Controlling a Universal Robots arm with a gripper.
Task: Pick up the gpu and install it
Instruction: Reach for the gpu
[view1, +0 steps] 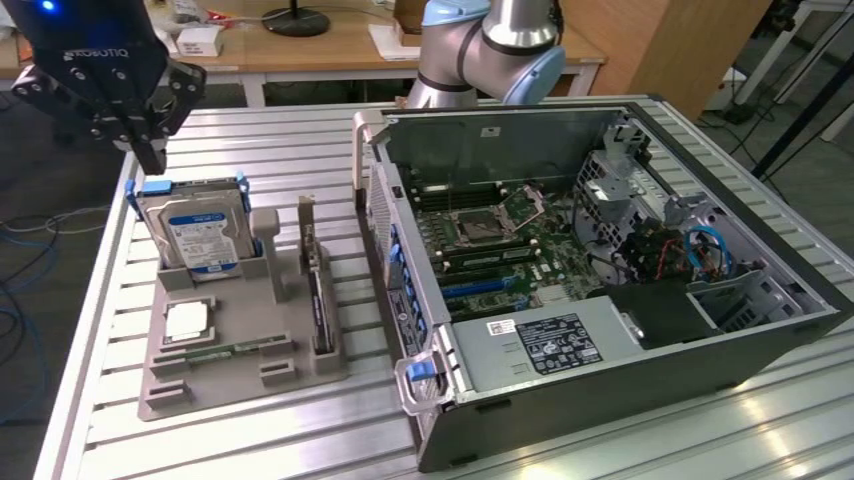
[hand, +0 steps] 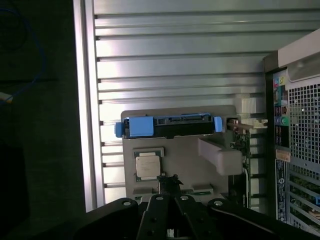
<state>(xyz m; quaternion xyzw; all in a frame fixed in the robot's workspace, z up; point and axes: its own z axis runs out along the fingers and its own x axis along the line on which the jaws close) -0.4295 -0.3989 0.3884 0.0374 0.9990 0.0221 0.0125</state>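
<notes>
The gripper (view1: 150, 158) hangs at the exterior view's left, fingers together, holding nothing, nearest the hard drive (view1: 200, 235). The gpu (view1: 318, 295) stands on edge in the grey tray (view1: 227, 385) on the bench (view1: 267, 140), between hard drive and open computer case (view1: 641, 390).

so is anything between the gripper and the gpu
The shut black gripper hangs near the silver hard drive in its blue caddy; the thin dark gpu stands on edge past a grey upright post. Nothing visible covers its top edge.
</notes>
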